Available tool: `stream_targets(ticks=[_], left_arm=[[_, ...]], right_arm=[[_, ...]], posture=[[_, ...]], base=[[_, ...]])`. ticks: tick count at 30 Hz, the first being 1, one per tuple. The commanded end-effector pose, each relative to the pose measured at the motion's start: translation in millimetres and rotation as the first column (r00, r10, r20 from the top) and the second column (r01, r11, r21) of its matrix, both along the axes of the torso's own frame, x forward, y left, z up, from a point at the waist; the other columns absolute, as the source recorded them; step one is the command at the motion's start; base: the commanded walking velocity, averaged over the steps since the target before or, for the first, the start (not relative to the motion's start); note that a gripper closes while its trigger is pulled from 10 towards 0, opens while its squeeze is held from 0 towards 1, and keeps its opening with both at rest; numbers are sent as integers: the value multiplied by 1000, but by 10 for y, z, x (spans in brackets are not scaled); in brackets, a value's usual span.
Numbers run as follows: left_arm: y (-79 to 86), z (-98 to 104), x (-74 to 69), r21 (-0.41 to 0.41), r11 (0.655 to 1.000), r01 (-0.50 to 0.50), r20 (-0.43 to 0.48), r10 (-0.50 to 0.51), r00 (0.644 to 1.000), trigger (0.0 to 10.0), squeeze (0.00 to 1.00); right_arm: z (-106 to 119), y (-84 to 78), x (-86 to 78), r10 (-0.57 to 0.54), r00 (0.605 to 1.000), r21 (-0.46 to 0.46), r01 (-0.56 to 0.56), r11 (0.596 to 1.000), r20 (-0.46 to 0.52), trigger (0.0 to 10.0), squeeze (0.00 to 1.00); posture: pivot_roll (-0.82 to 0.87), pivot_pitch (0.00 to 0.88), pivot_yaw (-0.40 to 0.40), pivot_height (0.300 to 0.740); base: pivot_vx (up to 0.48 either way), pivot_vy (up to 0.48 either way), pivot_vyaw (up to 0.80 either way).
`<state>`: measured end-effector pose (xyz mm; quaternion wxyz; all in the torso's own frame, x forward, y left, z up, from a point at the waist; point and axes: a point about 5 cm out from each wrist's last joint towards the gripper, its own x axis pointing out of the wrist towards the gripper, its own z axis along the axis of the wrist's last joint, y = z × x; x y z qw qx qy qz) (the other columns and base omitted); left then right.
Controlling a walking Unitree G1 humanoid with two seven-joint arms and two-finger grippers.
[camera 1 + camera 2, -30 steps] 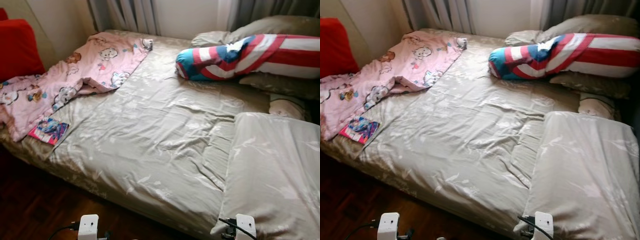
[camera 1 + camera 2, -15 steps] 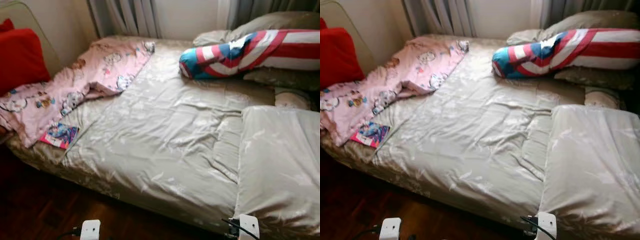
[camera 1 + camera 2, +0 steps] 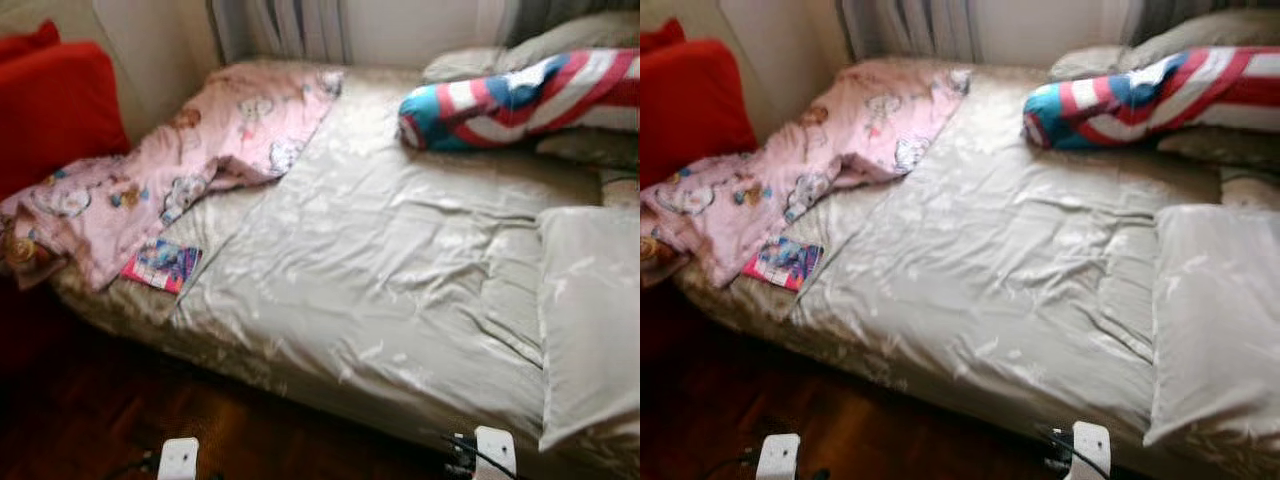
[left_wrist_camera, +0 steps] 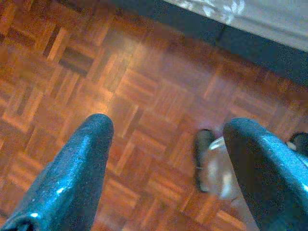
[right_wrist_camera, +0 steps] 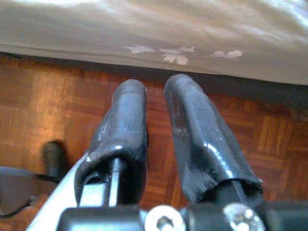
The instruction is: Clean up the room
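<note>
Bed (image 3: 400,290): beige sheet rumpled, spans most of head views. Pink blanket (image 3: 190,160) crumpled over bed's left side, beside red cushion (image 3: 55,105). Colourful book (image 3: 162,265) on sheet just below blanket edge. Striped bolster (image 3: 520,100) and pillows at far right. Left gripper (image 4: 168,163): fingers spread wide, nothing held, above parquet floor (image 4: 144,86). Right gripper (image 5: 156,130): fingers nearly closed, empty, near bed edge.
</note>
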<state>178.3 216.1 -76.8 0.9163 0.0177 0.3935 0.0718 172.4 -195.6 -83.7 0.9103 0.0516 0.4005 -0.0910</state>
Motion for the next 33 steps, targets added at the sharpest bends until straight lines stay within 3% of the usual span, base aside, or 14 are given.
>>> stream_targets(ticks=[1,33], left_arm=[[105,-45,-133,17,1000,-26,-46,27,999,10000,0],[114,-61,-160,13,999,-38,-66,39,997,10000,0]], right_arm=[[-24,94,-20,7,1000,23,-7,1000,-12,10000,0],[-22,81,-18,20,1000,24,-20,1000,-14,10000,0]], posture=[[-69,143,48,740],[-55,141,39,740]], base=[[0,472,0],[0,465,0]])
